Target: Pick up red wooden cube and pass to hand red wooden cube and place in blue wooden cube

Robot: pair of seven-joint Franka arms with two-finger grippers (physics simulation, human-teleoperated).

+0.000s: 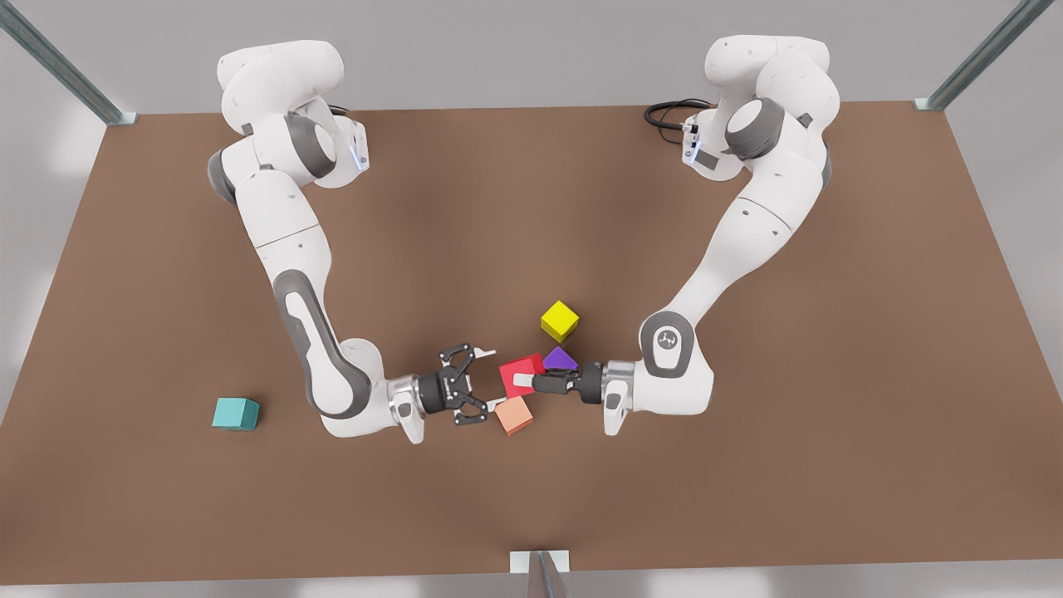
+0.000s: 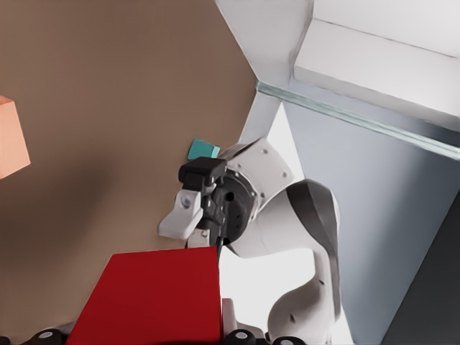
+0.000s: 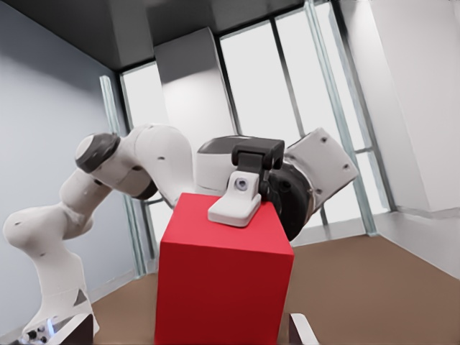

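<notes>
In the front view both arms reach low and level toward the table (image 1: 747, 465) middle, where the left gripper (image 1: 521, 380) is clamped on the red wooden cube (image 1: 519, 367), crowded by purple wedge (image 1: 560, 360) and salmon cube (image 1: 515, 414); the hand (image 1: 488, 379) faces it just beside, fingers spread wide. The left wrist view shows the cube (image 2: 154, 298) held close, with the blue wooden cube (image 2: 203, 149) well apart on open tabletop. In the right wrist view the cube (image 3: 223, 280) stands square ahead.

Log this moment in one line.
phase: handover | left hand: shut on small red wooden cube | right hand: open, facing it | small teal wooden cube: untouched
</notes>
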